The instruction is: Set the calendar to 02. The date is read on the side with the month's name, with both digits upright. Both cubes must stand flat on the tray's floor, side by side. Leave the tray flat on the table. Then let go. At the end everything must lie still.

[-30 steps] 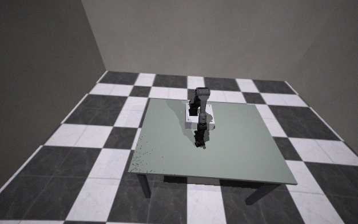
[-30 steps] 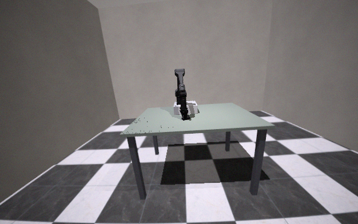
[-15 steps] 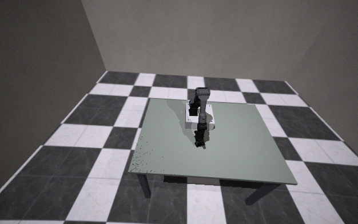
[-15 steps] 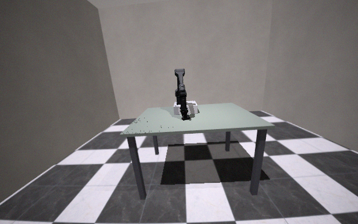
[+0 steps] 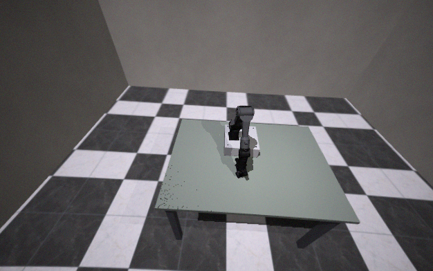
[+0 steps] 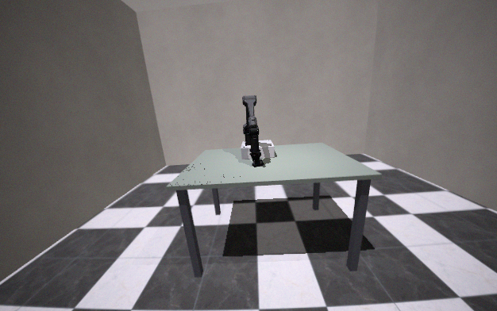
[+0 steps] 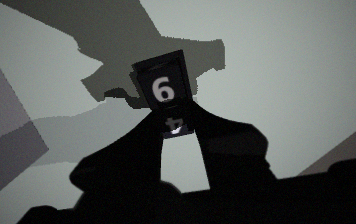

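Exterior view takes in a room with grey walls and a checkered floor [image 6: 286, 278] of dark and white tiles, and in the middle of it a pale green table [image 6: 317, 164] on four dark legs. Top view shows the same table [image 5: 294, 180] from above, its surface crossed by a broad shadow running from the far left toward the centre.

On the far middle part of the table sits a white base block [image 5: 226, 149], and from it rises the dark arm [image 5: 245, 117], folding over and reaching down toward the near side. Its gripper [image 5: 241, 173] ends low at the table surface, just near of the base; from the exterior camera the gripper [image 6: 257, 162] shows as a dark tip at table height, too small to read in detail.

Wrist view gives the close look — the gripper [image 7: 175, 132] has its two dark fingers closed partway on a dark cube [image 7: 164, 82], one finger on each side of it. The cube is tilted slightly in the frame; the face toward the camera bears a white digit that reads as 6 or 9, and the face below it, between the fingers, shows a 4 seen upside down. Whether the cube rests on the table or is lifted off it cannot be told.
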Available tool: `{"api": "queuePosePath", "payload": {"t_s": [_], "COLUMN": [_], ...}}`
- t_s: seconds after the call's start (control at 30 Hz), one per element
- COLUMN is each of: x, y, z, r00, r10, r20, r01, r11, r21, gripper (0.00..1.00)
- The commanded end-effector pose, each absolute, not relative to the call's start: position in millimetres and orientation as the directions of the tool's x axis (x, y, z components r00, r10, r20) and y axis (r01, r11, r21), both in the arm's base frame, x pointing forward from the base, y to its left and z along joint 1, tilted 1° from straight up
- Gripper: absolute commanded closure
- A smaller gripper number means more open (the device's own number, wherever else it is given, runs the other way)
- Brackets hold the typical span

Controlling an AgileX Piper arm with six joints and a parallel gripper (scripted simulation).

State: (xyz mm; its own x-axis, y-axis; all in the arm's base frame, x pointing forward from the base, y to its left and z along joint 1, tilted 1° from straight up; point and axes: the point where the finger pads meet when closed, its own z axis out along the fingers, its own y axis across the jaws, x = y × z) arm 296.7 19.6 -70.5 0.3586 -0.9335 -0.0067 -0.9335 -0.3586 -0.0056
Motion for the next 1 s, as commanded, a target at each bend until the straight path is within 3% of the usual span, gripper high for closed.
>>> {"api": "queuePosePath", "payload": {"t_s": [0.0, 0.43, 0.97], "x": [296.0, 297.5, 297.2], "y": [19.9, 19.9, 18.9], "z": [-70.9, -62.5, 24.6], "r00": [0.36, 0.36, 0.359], "r10": [-0.933, -0.933, -0.933], "r20": [-0.008, -0.006, -0.005], "r01": [-0.933, -0.933, -0.933], "r11": [-0.36, -0.359, -0.359], "r21": [-0.005, -0.009, -0.01], "gripper": [0.67, 0.67, 0.67]}}
